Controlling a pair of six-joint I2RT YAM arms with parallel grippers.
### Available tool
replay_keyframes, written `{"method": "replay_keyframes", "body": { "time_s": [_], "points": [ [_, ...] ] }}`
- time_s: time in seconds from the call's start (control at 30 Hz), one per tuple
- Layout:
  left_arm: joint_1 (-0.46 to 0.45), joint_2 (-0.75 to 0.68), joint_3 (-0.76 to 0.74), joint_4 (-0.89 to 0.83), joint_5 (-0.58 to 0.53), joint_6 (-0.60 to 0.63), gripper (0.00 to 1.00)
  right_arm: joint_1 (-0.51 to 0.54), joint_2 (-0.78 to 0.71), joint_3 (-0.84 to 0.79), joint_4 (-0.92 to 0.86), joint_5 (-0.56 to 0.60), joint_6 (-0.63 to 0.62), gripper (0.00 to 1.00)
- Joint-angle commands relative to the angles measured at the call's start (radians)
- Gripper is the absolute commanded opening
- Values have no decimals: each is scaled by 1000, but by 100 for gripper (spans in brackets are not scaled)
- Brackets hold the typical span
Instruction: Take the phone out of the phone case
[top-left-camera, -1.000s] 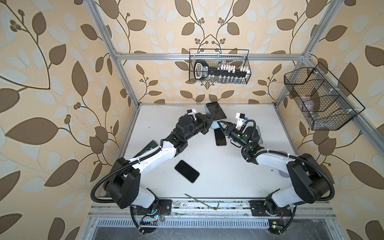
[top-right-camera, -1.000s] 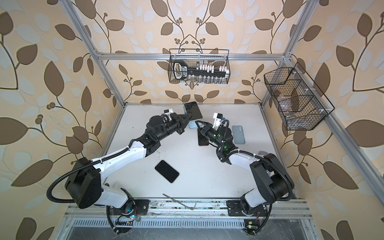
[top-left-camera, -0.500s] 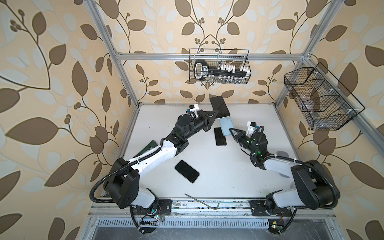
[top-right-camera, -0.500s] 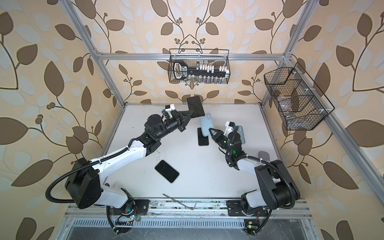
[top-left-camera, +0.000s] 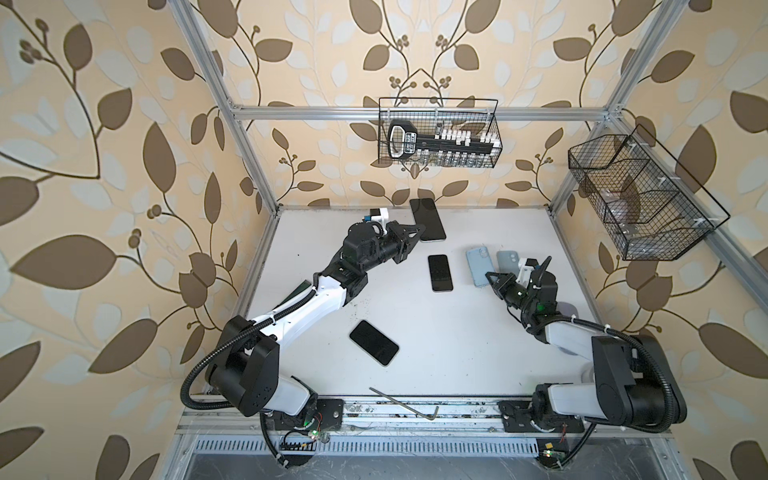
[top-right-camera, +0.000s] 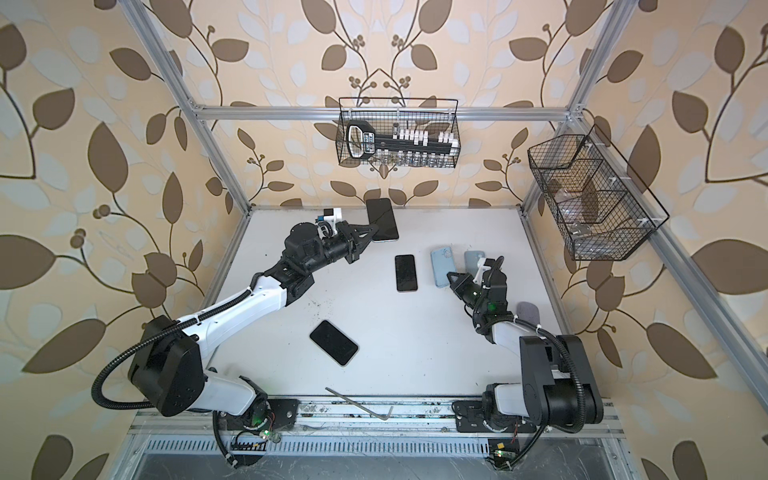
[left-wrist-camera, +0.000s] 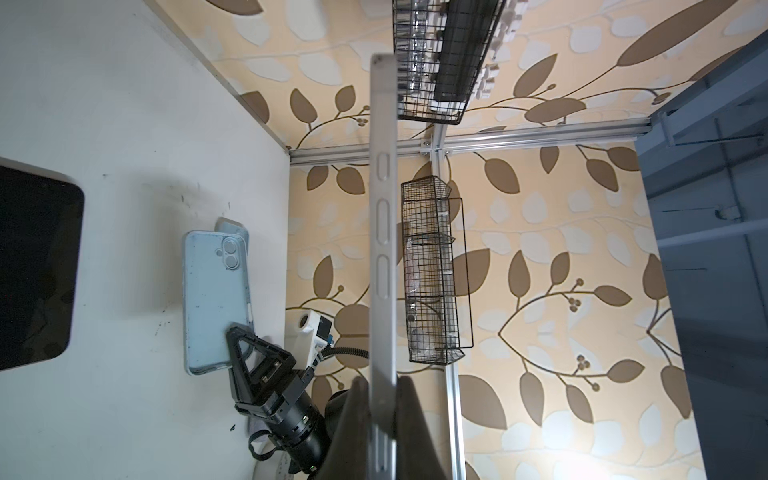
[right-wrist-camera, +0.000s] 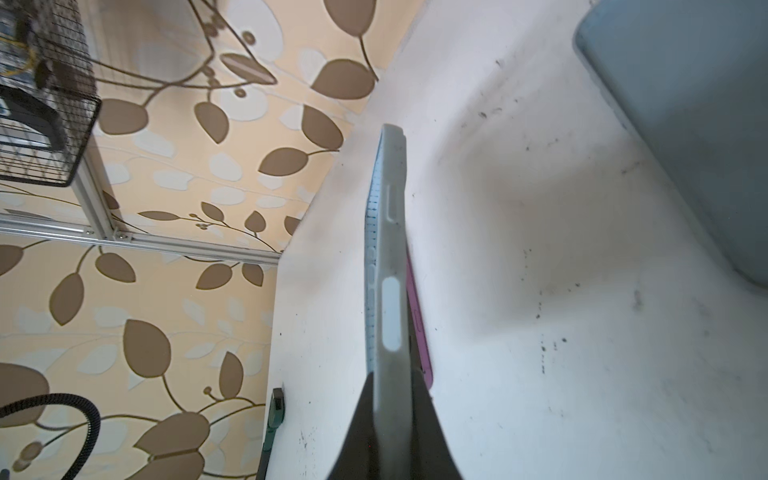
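Observation:
My left gripper (top-left-camera: 417, 231) (top-right-camera: 371, 232) is shut on one end of the phone (top-left-camera: 427, 219) (top-right-camera: 381, 219), a dark-screened slab held above the back of the table. The left wrist view shows its silver edge (left-wrist-camera: 382, 249) rising from between the jaws of that gripper (left-wrist-camera: 382, 399). The light blue phone case (top-left-camera: 478, 266) (top-right-camera: 441, 266) (left-wrist-camera: 216, 299) is empty and sits low over the table at the right. My right gripper (top-left-camera: 490, 277) (top-right-camera: 452, 277) (right-wrist-camera: 392, 399) is shut on its near end; the case's edge (right-wrist-camera: 390, 270) runs out from the jaws. Phone and case are well apart.
A second grey-blue case (top-left-camera: 505, 259) lies just right of the held one. Two black phones (top-left-camera: 440, 272) (top-left-camera: 374, 343) lie mid-table. A pale purple item (top-left-camera: 567, 309) sits behind my right wrist, an Allen key (top-left-camera: 403, 405) on the front rail. Wire baskets (top-left-camera: 438, 133) (top-left-camera: 640, 203) hang on the walls.
The grippers were close together at mid-table. The left has carried the phone up and back; the right has drawn the case away to the right and down toward the table.

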Motion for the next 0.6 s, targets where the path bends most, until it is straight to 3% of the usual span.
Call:
{"method": "replay_keyframes", "body": {
  "time_s": [0.0,0.23,0.57],
  "points": [
    [15,-49,-17,42,59,82,0,-3,49,-9,0,-18,-37,0],
    [34,-46,-85,42,79,76,0,-5,131,-14,51,21,-35,0],
    [37,-53,-123,-34,80,154,0,-5,169,-9,34,85,-48,16]
  ]
}}
